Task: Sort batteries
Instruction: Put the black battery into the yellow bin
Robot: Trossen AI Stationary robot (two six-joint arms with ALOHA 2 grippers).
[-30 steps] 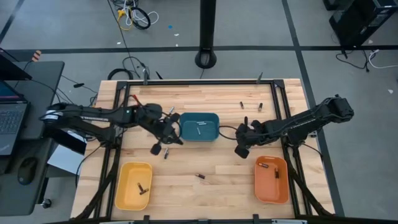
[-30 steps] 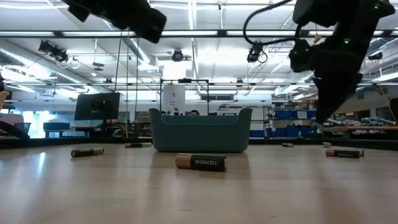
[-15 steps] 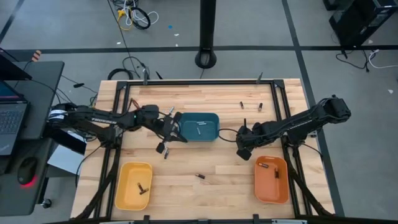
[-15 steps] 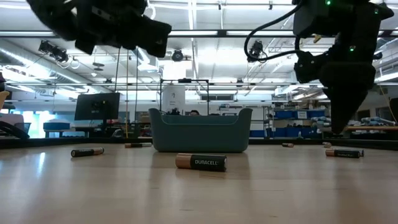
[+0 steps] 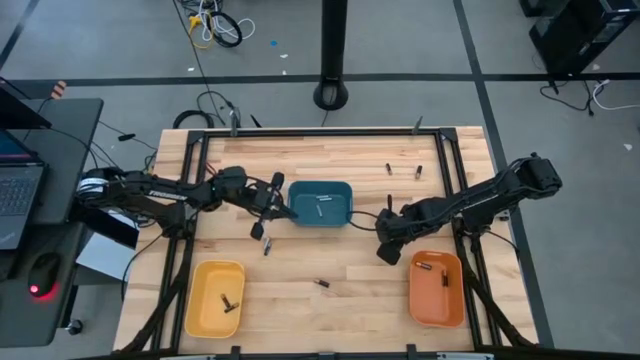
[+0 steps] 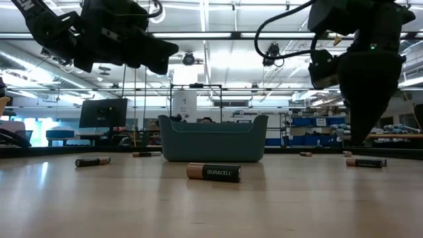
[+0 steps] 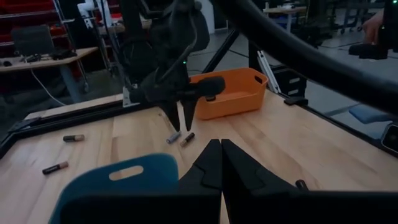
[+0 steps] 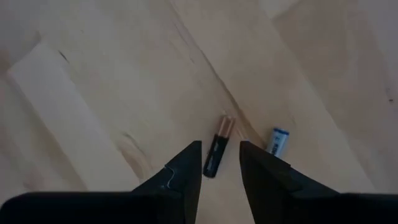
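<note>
Batteries lie scattered on the wooden table: one (image 5: 323, 284) near the front middle, one (image 5: 267, 247) left of centre, others (image 5: 389, 168) at the back. A teal tray (image 5: 320, 203) holds two batteries (image 5: 318, 208). My left gripper (image 5: 278, 203) is shut and empty. It points level at the teal tray's left rim (image 7: 118, 180) and hangs above the table (image 6: 158, 56). My right gripper (image 8: 221, 155) is open and points down over a black-and-copper battery (image 8: 216, 154) lying flat between the fingertips' lines. A blue-ended battery (image 8: 278, 140) lies beside it.
A yellow tray (image 5: 215, 298) at the front left and an orange tray (image 5: 437, 288) at the front right each hold batteries. A black frame (image 5: 320, 131) borders the table. Bare wood lies between the front trays.
My left gripper has come down and tipped from slightly downward to nearly level, staying at the teal tray's left side; it has stayed shut.
</note>
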